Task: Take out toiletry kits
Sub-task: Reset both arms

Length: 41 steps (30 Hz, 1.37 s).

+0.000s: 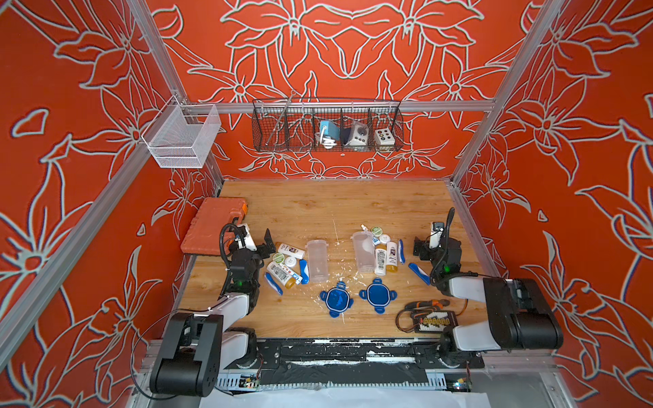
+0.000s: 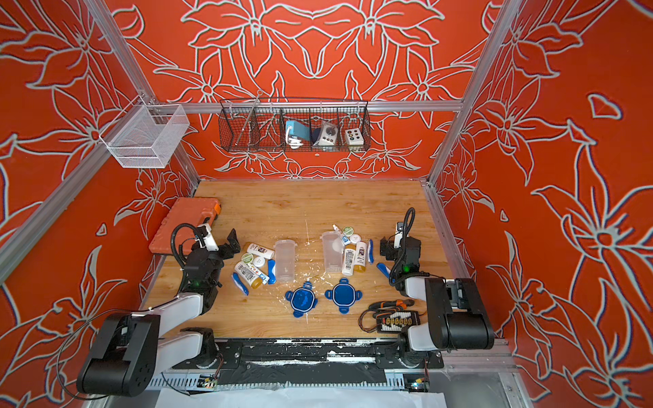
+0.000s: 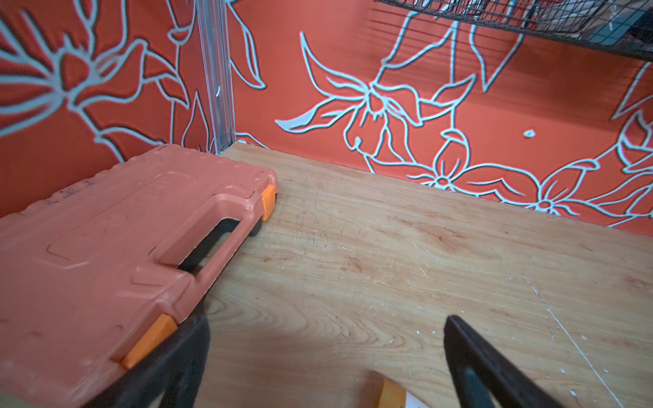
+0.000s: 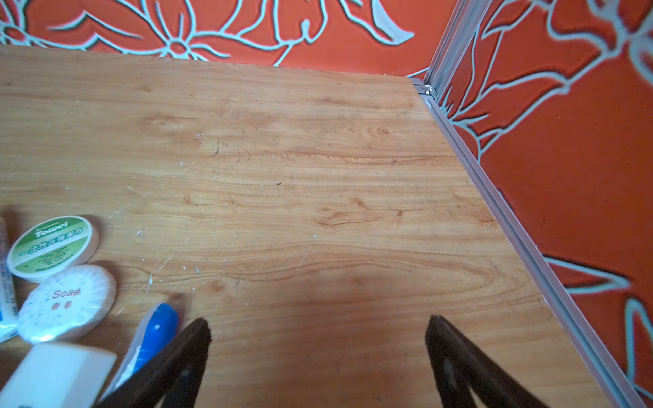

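Red-orange walls (image 1: 353, 53) printed with pale outlined flowers close me in on three sides. Silver aluminium rails (image 1: 236, 107) frame them, and one runs level across the far side. From it hangs a black wire basket (image 1: 268, 141) split into several compartments. At the corner to my left hangs a white mesh basket (image 1: 180, 141). Beneath me lies the counter (image 1: 335, 201), light wood grain, scratched and flecked with white. The light is even, the shadows soft.
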Available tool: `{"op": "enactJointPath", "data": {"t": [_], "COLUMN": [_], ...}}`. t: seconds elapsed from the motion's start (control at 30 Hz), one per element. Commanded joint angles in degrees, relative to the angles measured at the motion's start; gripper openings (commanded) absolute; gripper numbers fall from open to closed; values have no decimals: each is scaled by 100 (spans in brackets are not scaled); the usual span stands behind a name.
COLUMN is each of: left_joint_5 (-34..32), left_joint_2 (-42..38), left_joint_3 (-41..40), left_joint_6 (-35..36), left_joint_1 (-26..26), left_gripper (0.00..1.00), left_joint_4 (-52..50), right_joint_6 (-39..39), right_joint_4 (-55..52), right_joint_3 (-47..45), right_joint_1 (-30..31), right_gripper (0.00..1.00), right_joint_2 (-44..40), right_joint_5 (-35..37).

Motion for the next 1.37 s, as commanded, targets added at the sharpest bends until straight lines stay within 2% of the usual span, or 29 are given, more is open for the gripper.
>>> {"op": "enactJointPath", "data": {"t": [0.0, 0.07, 0.1, 0.13, 0.17, 0.23, 0.27, 0.33, 0.4, 0.43, 0.5, 0.57, 1.33], "left_joint_5": [-87, 115, 420, 944, 1056, 829, 728, 743, 725, 730, 655, 591, 561], "left_joint_2": [135, 585, 920, 1072, 1224, 1296, 1487, 1317, 1440, 1335, 1421, 1306, 1399], "left_joint_3": [-241, -239, -268, -174, -119, -423, -592, -418, -517, -428, -516, -478, -381], "left_joint_6": [183, 82, 228, 473, 647, 655, 680, 685, 679, 692, 721, 737, 729], "left_joint_1": [-29, 38, 26, -6, -79, -178, -252, -258, -257, -260, -290, -325, -341], "left_gripper": [99, 99, 99, 99, 99, 99, 99, 99, 99, 99, 99, 99, 99], "left_joint_4": [257, 610, 1039, 976, 1014, 1528, 2140, 1514, 1904, 1560, 1898, 1659, 1587], "right_joint_6": [-142, -141, -142, -142, -141, -137, -137, -138, -142, -138, -137, -137, -141], "right_joint_4": [108, 123, 96, 38, 105, 54, 81, 62, 75, 73, 70, 75, 70], "right_joint_3": [12, 15, 17, 35, 17, 33, 20, 32, 33, 27, 26, 30, 37], "right_joint_1": [11, 12, 10, 7, 8, 8, 10, 11, 10, 10, 12, 8, 8], "right_gripper": [97, 97, 97, 97, 97, 97, 97, 97, 98, 97, 97, 97, 97], "right_joint_2": [-49, -36, -45, -65, -43, -59, -48, -50, -40, -50, -55, -51, -50], "right_joint_5": [-83, -90, -90, -90, -89, -94, -87, -87, -90, -89, -90, -88, -90]}}
